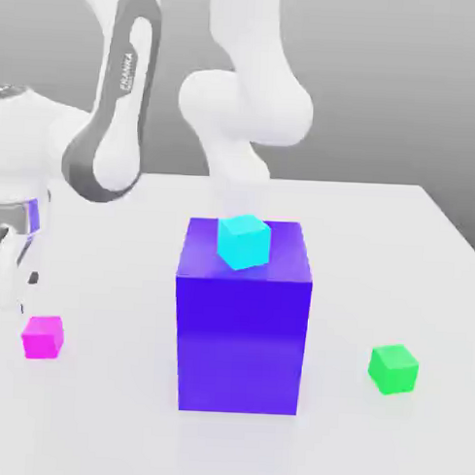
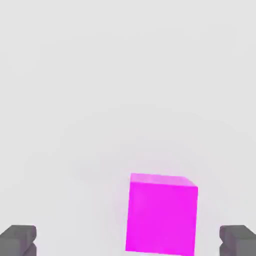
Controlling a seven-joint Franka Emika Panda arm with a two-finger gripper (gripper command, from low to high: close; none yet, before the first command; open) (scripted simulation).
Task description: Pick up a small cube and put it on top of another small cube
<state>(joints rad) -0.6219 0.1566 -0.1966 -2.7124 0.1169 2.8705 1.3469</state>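
Item: magenta cube (image 2: 161, 215), on counter (image 1: 107, 411), between my tool's (image 2: 128, 242) fully spread, empty fingers. Step: approach. Next I descend, close, then carry to green cube (image 1: 392, 369).

Bright, even, diffuse light, soft faint shadow on the white matte tabletop (image 1: 377, 247) at the foot of the big glossy blue-purple block (image 1: 241, 324), block's top paler than its front, no glare, edges slightly soft, grey backdrop behind the block darkening downward

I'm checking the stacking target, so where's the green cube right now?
The green cube sits on the white table at the exterior view's right, apart from the big blue block, which stands between it and the pink cube.
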